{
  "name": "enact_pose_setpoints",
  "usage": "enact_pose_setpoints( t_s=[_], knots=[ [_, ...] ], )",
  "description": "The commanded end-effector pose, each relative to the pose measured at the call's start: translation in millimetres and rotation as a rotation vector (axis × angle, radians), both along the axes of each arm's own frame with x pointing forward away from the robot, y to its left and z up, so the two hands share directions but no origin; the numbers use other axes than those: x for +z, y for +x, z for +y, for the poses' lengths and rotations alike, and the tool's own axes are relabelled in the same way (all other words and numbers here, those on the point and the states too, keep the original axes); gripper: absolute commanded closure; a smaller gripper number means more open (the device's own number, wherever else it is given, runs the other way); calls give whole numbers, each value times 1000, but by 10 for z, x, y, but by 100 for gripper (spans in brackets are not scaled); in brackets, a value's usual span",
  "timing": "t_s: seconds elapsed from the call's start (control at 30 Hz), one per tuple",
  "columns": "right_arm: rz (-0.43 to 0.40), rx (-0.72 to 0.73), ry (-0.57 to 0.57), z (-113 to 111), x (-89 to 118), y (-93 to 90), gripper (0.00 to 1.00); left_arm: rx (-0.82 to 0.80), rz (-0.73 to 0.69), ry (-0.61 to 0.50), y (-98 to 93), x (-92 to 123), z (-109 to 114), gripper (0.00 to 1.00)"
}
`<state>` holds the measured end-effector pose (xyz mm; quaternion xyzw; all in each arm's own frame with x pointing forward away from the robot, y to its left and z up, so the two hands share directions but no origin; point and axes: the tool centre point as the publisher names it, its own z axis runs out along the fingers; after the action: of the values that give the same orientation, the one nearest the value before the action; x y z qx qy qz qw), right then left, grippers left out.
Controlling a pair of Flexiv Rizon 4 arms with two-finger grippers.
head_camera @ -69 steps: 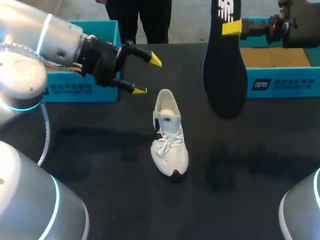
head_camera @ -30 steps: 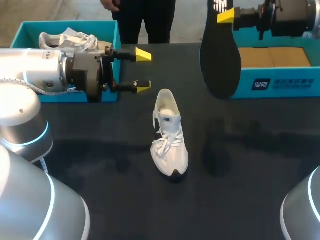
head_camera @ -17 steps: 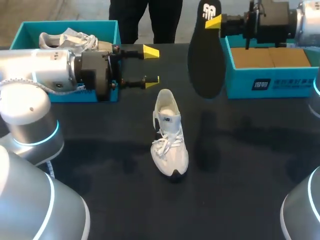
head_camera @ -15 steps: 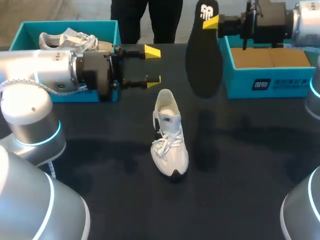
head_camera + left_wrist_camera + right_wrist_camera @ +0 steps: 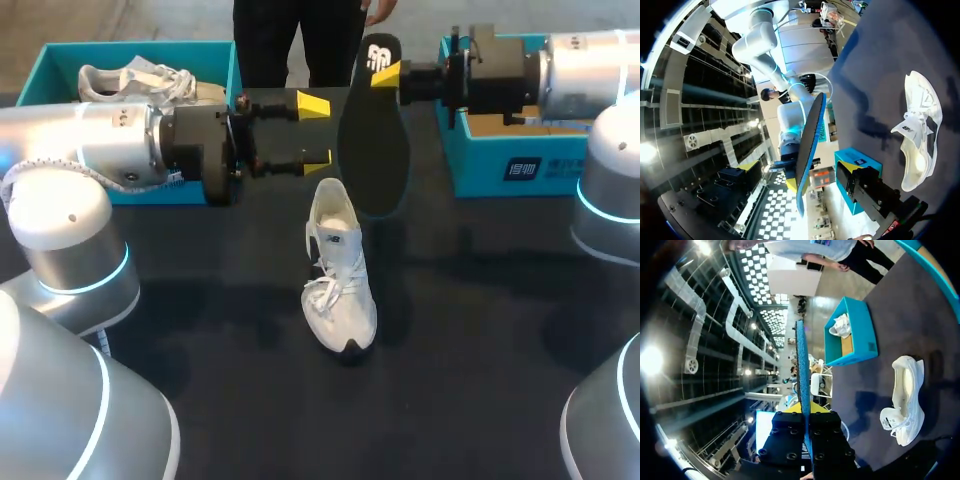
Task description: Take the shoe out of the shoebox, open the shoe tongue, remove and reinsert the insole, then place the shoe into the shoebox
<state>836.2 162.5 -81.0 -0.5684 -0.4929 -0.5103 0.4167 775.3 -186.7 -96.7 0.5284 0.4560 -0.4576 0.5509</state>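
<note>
From above: white lace-up sneaker (image 5: 338, 270) standing on its sole mid-way across the black worktop (image 5: 200, 330), toe toward the near edge, heel opening toward the far side. Black foam insole (image 5: 372, 150) hanging upright in the air, lower end close by the sneaker's heel, upper end pinched by the right gripper (image 5: 388, 72), whose arm enters from the right. Left gripper (image 5: 315, 131) just beside the insole on the opposite side, yellow-tipped fingers spread wide, holding nothing. Teal cardboard shoebox (image 5: 130, 47) at the far left corner with a second white shoe (image 5: 140, 80) inside; second teal shoebox (image 5: 520, 172) at the far right, partly behind the right arm. Left wrist view: insole (image 5: 807, 145) seen edge-on ahead of the gripper, sneaker (image 5: 920, 130) off to one side on the dark worktop, a teal shoebox (image 5: 857, 160) beyond. Right wrist view: insole (image 5: 801, 370) edge-on, clamped between the two fingers of the right gripper (image 5: 807, 415); sneaker (image 5: 905, 395) on the worktop beside it, well apart from the teal cardboard shoebox (image 5: 850, 347) holding the second white shoe (image 5: 842, 325).
</note>
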Motion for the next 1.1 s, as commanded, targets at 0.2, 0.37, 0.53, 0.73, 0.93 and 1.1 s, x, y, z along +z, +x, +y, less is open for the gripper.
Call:
enact_pose_setpoints(
  t_s=[0.2,0.37,0.53,0.73,0.93,1.1],
  knots=[
    [19,-19,26,148,-58,8,100,3,15,3,30,-128,-177,0],
    [29,-22,47,165,-66,-28,100,21,21,-8,45,-174,-197,0],
    [55,-8,77,230,-70,-73,100,36,0,-8,59,-178,-217,0],
    [79,27,85,264,-74,-119,100,19,-3,-9,25,-176,-196,0],
    [110,81,29,218,-118,-184,100,9,-3,-19,-30,-168,-134,0],
    [124,88,2,182,-151,-217,100,4,-3,-33,-41,-153,-119,12]
  ],
)
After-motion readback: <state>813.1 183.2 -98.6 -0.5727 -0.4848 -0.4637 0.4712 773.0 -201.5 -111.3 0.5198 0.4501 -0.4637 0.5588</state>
